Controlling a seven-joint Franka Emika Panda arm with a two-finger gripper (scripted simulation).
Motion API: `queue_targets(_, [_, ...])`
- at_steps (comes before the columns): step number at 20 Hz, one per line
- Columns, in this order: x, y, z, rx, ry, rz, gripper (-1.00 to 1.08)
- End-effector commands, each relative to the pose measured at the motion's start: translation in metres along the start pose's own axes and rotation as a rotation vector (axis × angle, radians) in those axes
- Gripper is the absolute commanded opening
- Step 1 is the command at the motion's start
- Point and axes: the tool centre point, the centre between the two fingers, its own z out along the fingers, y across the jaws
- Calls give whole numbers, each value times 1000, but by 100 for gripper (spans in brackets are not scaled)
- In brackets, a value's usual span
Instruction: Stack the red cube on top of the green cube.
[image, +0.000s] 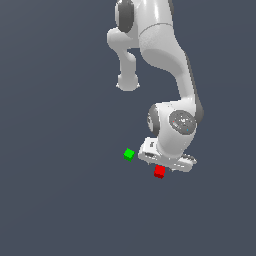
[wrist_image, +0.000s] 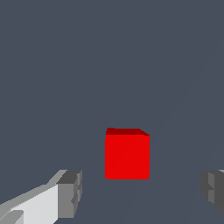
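We see the Panda arm (image: 165, 60) bent down over the plain grey floor (image: 60, 200), its gripper (image: 161, 167) directly above the red cube (image: 159, 171), which rests on the floor. In the wrist view the fingers (wrist_image: 70, 192) stand spread wide, one on either side of the red cube (wrist_image: 127, 155) with clear gaps, grasping nothing. The green cube (image: 129, 154) sits near the red one, apart from it, toward the exterior view's left.

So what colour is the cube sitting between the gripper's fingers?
Bright red. The red cube shows best in the wrist view, framed by the open gripper.
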Motion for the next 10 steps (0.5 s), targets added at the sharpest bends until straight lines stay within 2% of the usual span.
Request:
queue_targets(1, [3, -4, 2, 0, 0, 12, 100])
queue_targets(10, [5, -6, 5, 0, 0, 18, 100])
